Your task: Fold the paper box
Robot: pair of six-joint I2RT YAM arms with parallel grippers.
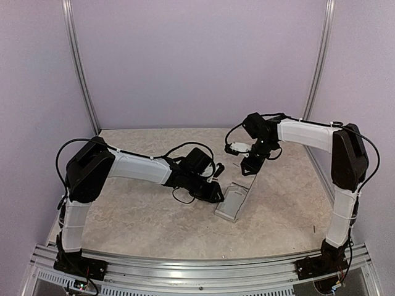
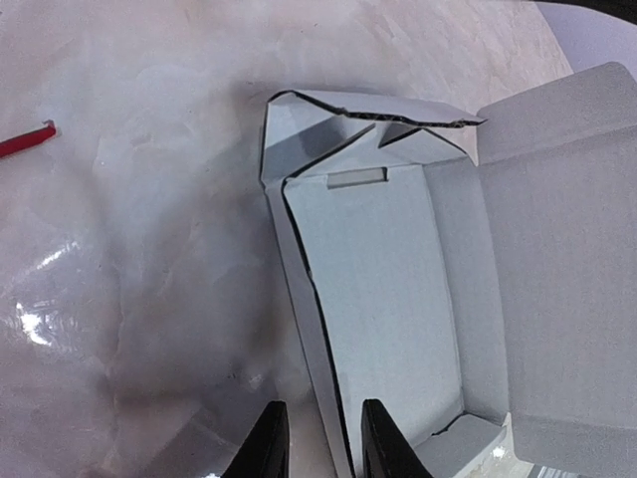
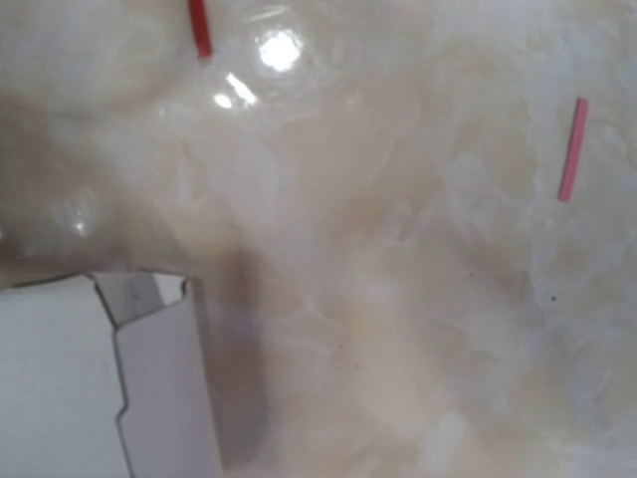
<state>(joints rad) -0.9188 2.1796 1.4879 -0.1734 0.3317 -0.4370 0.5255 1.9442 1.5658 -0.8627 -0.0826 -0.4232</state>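
Paper box (image 1: 231,200) is laid half-formed, lid open, mid-table (image 1: 142,216). One side wall is straddled by left gripper (image 2: 325,443), jaws narrowly parted, not clamped. Right gripper (image 1: 250,165) is held just beyond box; jaw state cannot be told.

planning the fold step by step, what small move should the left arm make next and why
Probably close the left gripper on the box's long side wall. Its fingers stand either side of that thin wall with gaps showing, so it seems not yet pinched. The end flaps are half folded, so a firm hold should steady the box.
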